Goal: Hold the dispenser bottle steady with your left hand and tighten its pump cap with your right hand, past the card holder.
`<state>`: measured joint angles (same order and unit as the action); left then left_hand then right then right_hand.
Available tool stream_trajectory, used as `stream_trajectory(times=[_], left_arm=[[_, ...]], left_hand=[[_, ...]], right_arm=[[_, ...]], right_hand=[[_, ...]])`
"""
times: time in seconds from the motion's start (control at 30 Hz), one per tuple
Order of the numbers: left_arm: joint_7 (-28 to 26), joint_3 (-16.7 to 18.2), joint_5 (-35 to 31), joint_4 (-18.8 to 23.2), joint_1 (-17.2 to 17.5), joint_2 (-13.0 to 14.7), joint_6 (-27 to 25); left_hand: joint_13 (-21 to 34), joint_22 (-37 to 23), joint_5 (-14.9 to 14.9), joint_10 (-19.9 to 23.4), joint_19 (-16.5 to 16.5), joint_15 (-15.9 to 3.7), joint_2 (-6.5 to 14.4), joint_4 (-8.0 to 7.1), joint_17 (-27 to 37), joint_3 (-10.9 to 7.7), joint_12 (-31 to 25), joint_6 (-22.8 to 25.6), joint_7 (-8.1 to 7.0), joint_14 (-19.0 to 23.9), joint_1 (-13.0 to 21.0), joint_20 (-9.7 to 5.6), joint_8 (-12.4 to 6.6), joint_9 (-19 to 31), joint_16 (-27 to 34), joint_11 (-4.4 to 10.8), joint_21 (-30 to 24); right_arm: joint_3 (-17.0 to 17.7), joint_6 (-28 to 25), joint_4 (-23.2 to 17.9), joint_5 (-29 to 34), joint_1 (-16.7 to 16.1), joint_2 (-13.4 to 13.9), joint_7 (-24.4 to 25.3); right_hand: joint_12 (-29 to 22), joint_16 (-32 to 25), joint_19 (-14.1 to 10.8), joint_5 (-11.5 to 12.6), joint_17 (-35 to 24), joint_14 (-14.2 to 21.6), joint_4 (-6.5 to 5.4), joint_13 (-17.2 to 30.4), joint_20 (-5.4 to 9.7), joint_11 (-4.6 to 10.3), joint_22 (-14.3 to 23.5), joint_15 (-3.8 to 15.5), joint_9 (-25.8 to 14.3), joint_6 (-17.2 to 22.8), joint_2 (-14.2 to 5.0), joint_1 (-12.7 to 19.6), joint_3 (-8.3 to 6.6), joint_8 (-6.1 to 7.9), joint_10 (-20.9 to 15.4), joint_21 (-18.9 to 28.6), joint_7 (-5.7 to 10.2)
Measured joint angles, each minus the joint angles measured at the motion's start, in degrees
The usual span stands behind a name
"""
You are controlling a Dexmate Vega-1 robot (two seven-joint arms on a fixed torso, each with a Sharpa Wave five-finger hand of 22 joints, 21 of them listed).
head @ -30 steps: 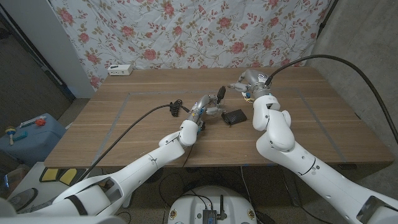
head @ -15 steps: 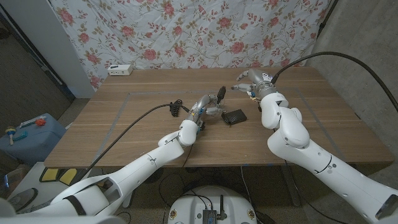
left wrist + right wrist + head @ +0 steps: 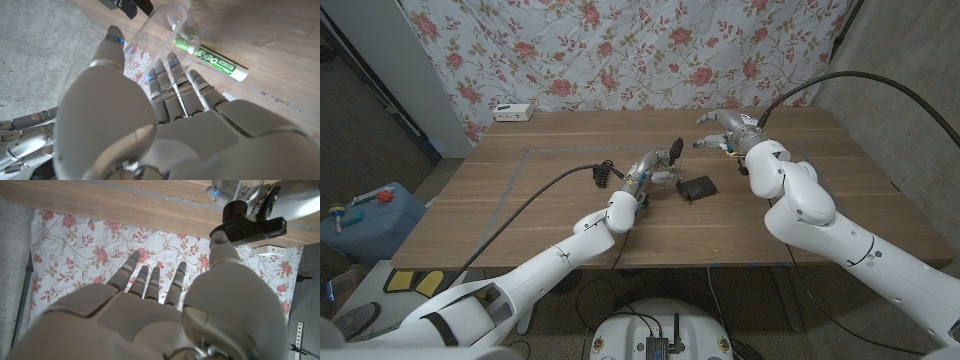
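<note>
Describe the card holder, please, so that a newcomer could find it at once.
Start at the wooden table and go to its middle, where the left hand holds the clear dispenser bottle. The card holder lies just beside it, toward the right arm: flat, dark and squarish, unlike the bottle.

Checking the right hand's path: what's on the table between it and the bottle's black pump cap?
Head view: bare wood lies between the right hand and the black pump cap; the black card holder sits nearer the robot, off that line.
</note>
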<state>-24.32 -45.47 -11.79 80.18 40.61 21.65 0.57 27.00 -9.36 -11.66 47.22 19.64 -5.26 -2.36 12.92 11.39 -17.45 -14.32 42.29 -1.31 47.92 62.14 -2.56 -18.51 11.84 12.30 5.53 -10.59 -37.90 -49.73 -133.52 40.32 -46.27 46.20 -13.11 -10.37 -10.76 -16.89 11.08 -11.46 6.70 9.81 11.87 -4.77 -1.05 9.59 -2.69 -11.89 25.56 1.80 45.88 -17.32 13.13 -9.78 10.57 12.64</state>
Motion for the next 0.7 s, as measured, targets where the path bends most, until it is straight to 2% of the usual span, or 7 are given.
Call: stream_trajectory(times=[0.13, 0.33, 0.5, 0.67, 0.7], left_arm=[[0.1, 0.0, 0.0, -0.1, -0.1, 0.0, 0.1], [0.2, 0.0, 0.0, -0.2, -0.2, -0.1, 0.1], [0.2, -0.1, -0.1, -0.2, -0.2, -0.1, 0.1], [0.3, -0.2, -0.1, -0.2, -0.2, -0.2, 0.0], [0.3, -0.2, -0.1, -0.2, -0.2, -0.2, -0.1]], left_hand=[[0.0, 0.0, 0.0, 0.0, 0.0, 0.00, 0.0, 0.00, 0.0, 0.00, 0.0, 0.0, 0.00, 0.0, 0.0, 0.00, 0.00, 0.0, -0.1, 0.00, 0.0], [0.1, 0.0, 0.0, 0.0, 0.0, 0.00, 0.0, 0.00, 0.0, 0.00, 0.0, 0.0, 0.00, 0.0, 0.0, 0.00, 0.02, 0.0, -0.2, 0.00, 0.0], [0.2, 0.0, 0.0, 0.0, 0.0, 0.00, 0.0, 0.00, 0.0, 0.00, 0.0, 0.0, 0.00, 0.0, 0.0, 0.00, 0.04, 0.0, -0.2, 0.00, 0.0], [0.2, 0.0, 0.0, 0.0, 0.0, 0.00, 0.0, 0.00, 0.0, 0.00, 0.0, 0.0, 0.00, 0.0, 0.0, 0.00, 0.06, 0.0, -0.2, 0.01, 0.0], [0.2, 0.0, 0.0, 0.0, 0.0, 0.00, 0.0, 0.00, 0.0, 0.00, 0.0, 0.0, 0.00, 0.0, 0.0, 0.00, 0.14, 0.0, -0.2, 0.00, 0.0]], right_arm=[[-0.3, 0.9, -0.1, -1.4, 0.9, 1.2, -0.6], [-0.5, 2.4, -0.1, -3.8, 1.9, 2.6, -1.2], [-0.6, 3.4, -0.1, -5.6, 2.8, 3.7, -1.9], [-0.6, 5.0, -0.1, -7.6, 3.6, 4.7, -2.5], [-0.6, 5.2, -0.1, -7.8, 3.8, 4.9, -2.6]], right_hand=[[0.0, 0.0, 1.1, 0.0, 0.0, -1.7, -0.06, 0.0, -1.77, 0.11, 0.0, -0.81, 0.0, -1.3, -0.03, 1.3, -0.40, -0.54, 1.8, 0.0, 0.00], [0.0, 0.4, 3.0, 0.5, 0.0, -4.3, -0.18, 0.0, -3.58, 0.03, 0.0, -1.83, 0.0, -2.4, -0.07, 2.5, -0.65, -0.86, 4.3, -0.5, 0.17], [0.0, 0.4, 4.1, 0.5, 0.0, -6.0, -0.40, 0.0, -4.10, -0.33, 0.0, -2.92, 0.0, -3.2, 0.29, 3.3, -0.87, -1.09, 6.3, -0.4, 0.16], [0.0, 0.4, 5.1, 0.8, 0.3, -7.5, 0.13, 0.0, -4.47, -0.26, 0.0, -3.16, 0.0, -4.1, -0.22, 5.3, -1.45, -1.09, 7.9, -0.4, 0.04], [0.0, 0.4, 5.1, 0.8, 0.3, -7.7, -0.08, 0.0, -4.47, -0.10, 0.0, -3.15, 0.0, -4.1, -0.15, 5.4, -1.66, -1.09, 8.1, -0.4, 0.04]])
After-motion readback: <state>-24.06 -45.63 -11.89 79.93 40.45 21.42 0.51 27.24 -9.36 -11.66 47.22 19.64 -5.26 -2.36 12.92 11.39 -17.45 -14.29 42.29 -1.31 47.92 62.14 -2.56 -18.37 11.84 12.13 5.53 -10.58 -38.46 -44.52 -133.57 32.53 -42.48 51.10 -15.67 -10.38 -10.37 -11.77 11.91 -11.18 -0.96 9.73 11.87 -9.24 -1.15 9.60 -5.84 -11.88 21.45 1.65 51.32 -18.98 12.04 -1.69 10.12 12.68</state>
